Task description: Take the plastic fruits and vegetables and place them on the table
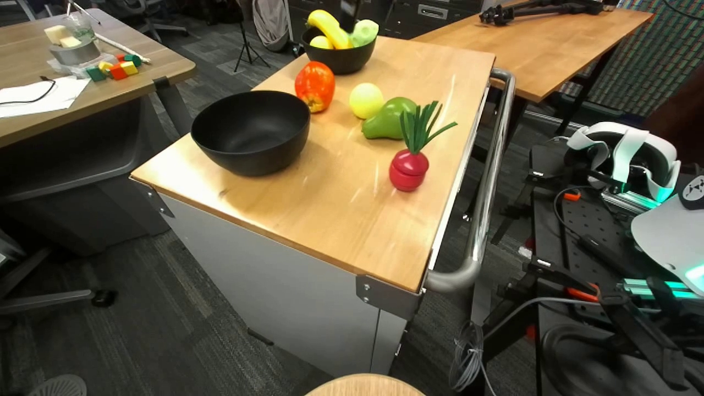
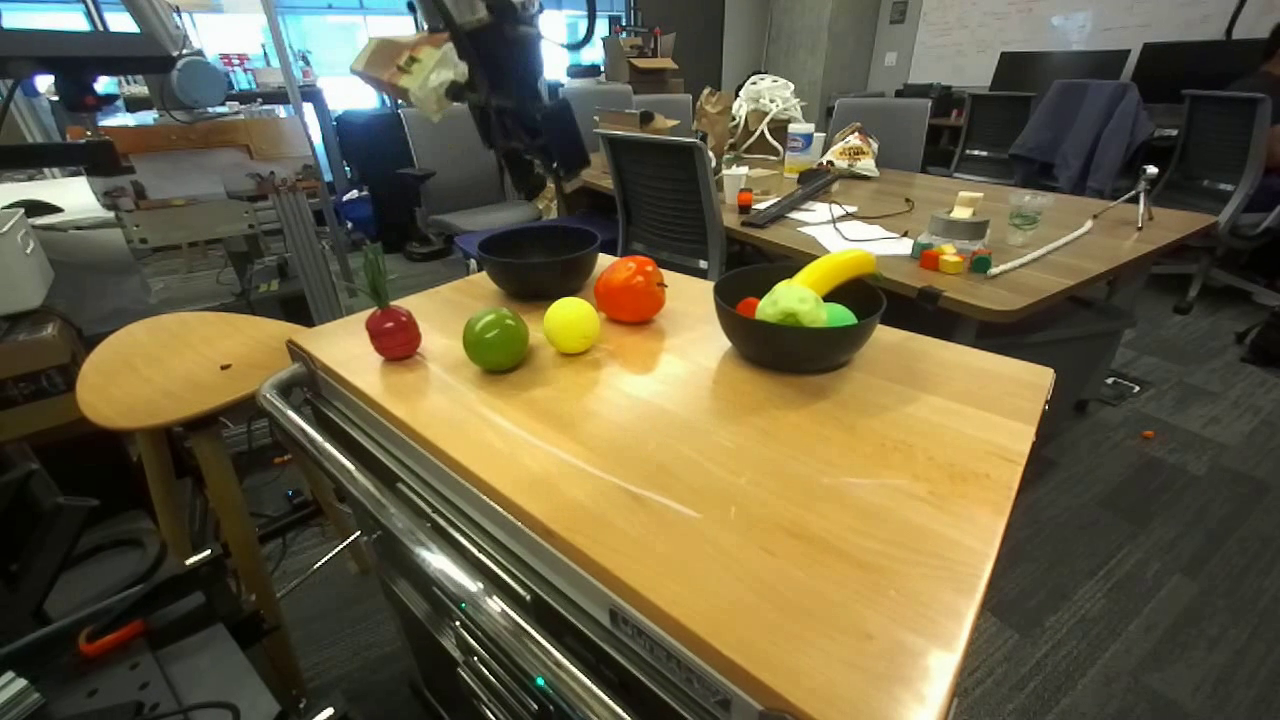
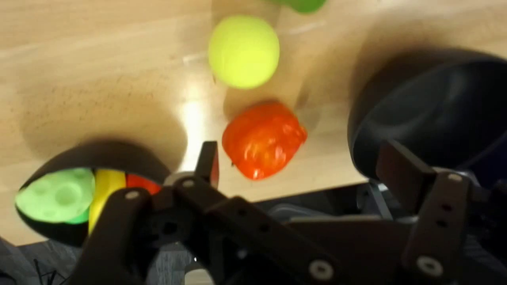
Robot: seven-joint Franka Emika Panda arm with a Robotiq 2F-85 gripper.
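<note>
My gripper (image 3: 305, 160) is open with nothing between its fingers, above the table top. It also shows at the top in an exterior view (image 2: 545, 165). An orange-red pepper-like fruit (image 3: 263, 140) lies below, past the left fingertip. A yellow ball-shaped fruit (image 1: 366, 100), a green pear (image 1: 391, 119) and a red radish with green leaves (image 1: 408, 169) sit on the wooden table top (image 1: 330, 203). A black bowl (image 2: 800, 350) holds a yellow banana (image 2: 835, 270), a pale green vegetable (image 2: 792, 303) and other pieces partly hidden. A second black bowl (image 1: 253, 132) looks empty.
A metal handle rail (image 1: 498, 159) runs along one side of the table. A round wooden stool (image 2: 180, 370) stands near a corner. A desk (image 2: 1060, 240) with colored blocks and papers stands close by.
</note>
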